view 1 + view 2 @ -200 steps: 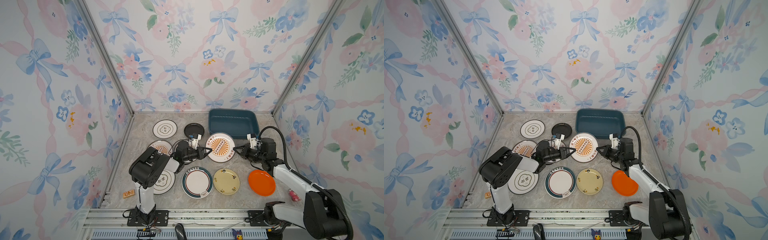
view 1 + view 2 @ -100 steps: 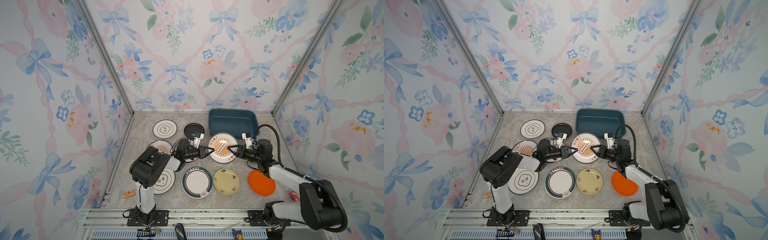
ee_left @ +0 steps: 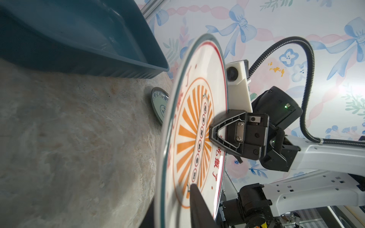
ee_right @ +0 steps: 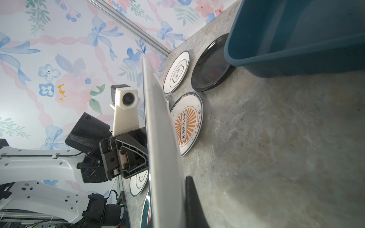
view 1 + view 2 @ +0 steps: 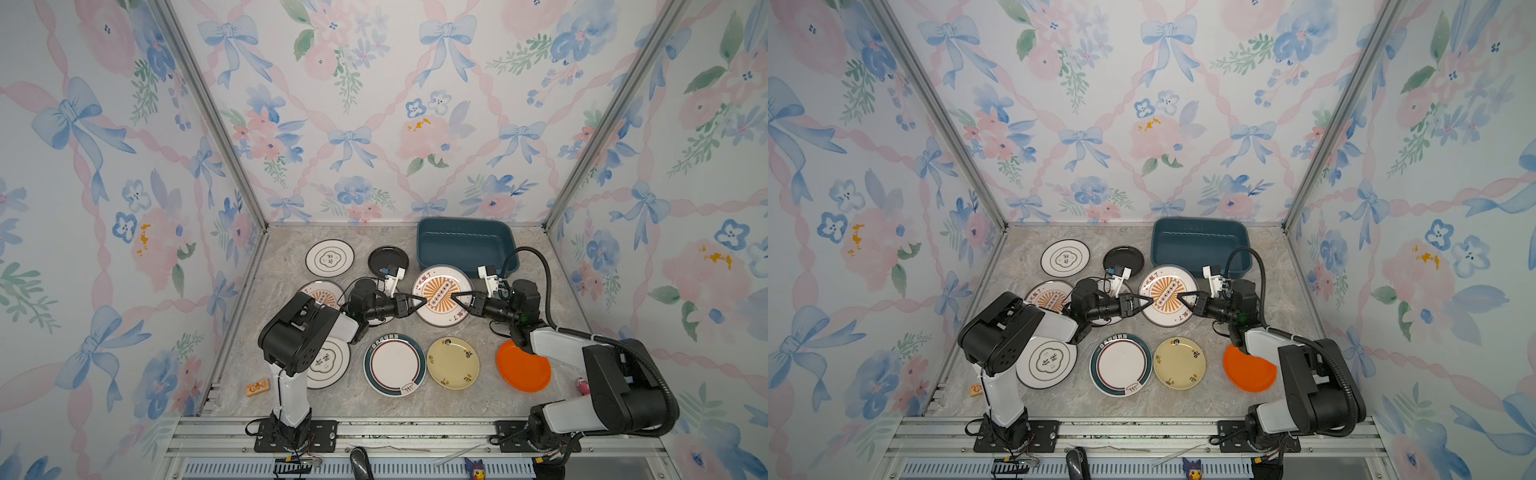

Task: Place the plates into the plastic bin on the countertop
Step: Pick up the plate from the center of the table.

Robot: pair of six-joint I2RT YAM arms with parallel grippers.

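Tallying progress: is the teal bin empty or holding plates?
Empty: the plastic bin shows only its bare floor in both top views; nothing lies inside.

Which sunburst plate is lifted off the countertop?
The sunburst plate in front of the plastic bin, gripped by the right claw; the other sunburst plate lies flat beside the left arm.

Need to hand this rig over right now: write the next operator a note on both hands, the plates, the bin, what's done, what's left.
Right hand: shut on the rim of the raised sunburst plate.
Left hand: at the opposite rim, grip unclear.
Plastic bin: just behind that plate, nothing in it.
The black plate, yellow plate, orange plate and others lie on the countertop.
Done: no plate binned. Left: every plate, starting with the held one.
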